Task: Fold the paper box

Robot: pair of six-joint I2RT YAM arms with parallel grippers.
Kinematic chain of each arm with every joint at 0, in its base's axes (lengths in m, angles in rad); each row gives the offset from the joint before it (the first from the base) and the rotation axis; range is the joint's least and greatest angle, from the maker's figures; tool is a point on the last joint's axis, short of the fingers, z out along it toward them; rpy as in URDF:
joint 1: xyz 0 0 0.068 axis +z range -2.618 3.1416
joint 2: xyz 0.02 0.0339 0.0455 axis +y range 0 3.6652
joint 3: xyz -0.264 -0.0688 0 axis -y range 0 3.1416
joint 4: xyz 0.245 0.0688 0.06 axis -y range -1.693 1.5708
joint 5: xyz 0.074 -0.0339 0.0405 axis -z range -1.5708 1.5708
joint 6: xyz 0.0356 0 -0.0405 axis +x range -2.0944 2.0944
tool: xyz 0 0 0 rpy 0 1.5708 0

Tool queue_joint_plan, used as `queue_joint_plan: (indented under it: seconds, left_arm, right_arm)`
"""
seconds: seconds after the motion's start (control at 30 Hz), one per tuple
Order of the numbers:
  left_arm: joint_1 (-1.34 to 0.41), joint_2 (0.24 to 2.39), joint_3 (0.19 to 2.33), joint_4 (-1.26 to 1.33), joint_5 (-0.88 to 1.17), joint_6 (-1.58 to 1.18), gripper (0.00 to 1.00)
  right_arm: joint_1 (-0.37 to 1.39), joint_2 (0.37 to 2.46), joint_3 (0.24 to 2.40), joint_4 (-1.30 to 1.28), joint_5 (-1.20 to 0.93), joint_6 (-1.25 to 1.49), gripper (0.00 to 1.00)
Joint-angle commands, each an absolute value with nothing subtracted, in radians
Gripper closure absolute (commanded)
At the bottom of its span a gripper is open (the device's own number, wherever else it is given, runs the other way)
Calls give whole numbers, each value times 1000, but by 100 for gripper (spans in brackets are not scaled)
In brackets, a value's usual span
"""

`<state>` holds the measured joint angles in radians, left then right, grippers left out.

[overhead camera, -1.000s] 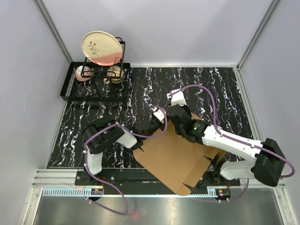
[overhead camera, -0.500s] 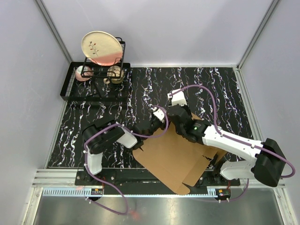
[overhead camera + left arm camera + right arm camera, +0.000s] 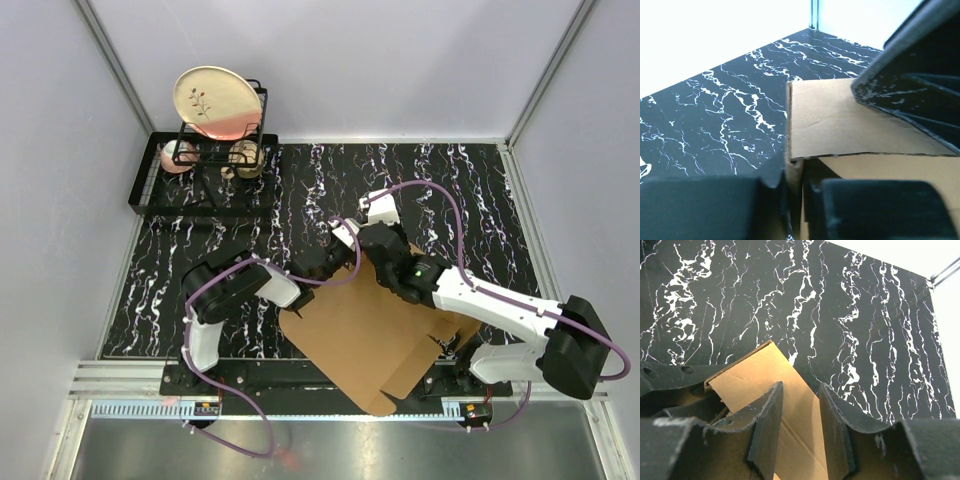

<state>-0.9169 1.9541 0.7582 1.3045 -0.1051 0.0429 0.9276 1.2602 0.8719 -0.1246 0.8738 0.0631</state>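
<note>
On the near right of the desk (image 3: 250, 220) lies the box (image 3: 365, 340), a flat brown sheet turned askew, one corner pointing at the near edge and the opposite corner pointing far, toward the middle of the desk. That far corner is where the next move looks to be decided, for a flap (image 3: 755, 370) stands up there and both arms converge on it. From the left comes the left gripper (image 3: 795, 192), its jaws drawn to a narrow slit with the flap's upright edge caught in it, so it appears to pinch the cardboard at the very corner. From the right comes the right gripper (image 3: 800, 387), reaching across the sheet; its jaws stand about half apart, straddling the flap's face with cardboard showing in the gap, and they seem to rest over it rather than clamp it. The flap's free edge runs roughly left to right between the two, the left gripper at its left end, the right gripper just beside it over the middle. Both are equally near, touching or almost so. My judgement is that the fold turns on tipping this flap about its crease while the rest of the sheet stays flat. A rack (image 3: 190, 208) sits well apart in the far left corner.
</note>
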Motion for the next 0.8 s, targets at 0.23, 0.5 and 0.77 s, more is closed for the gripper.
queue_joint_plan:
  seconds: [0.23, 0.5, 0.77]
  left_arm:
    - [-916, 1919, 727, 1666, -103, 23, 100]
    - [-910, 1561, 563, 1446, -256, 92, 100]
    - [-902, 1362, 612, 1112, -379, 164, 100]
  right_arm:
    - [933, 1250, 847, -241, 814, 75, 54]
    - [934, 1157, 1043, -262, 943, 54, 44]
    - [934, 1006, 1184, -321, 959, 75, 33]
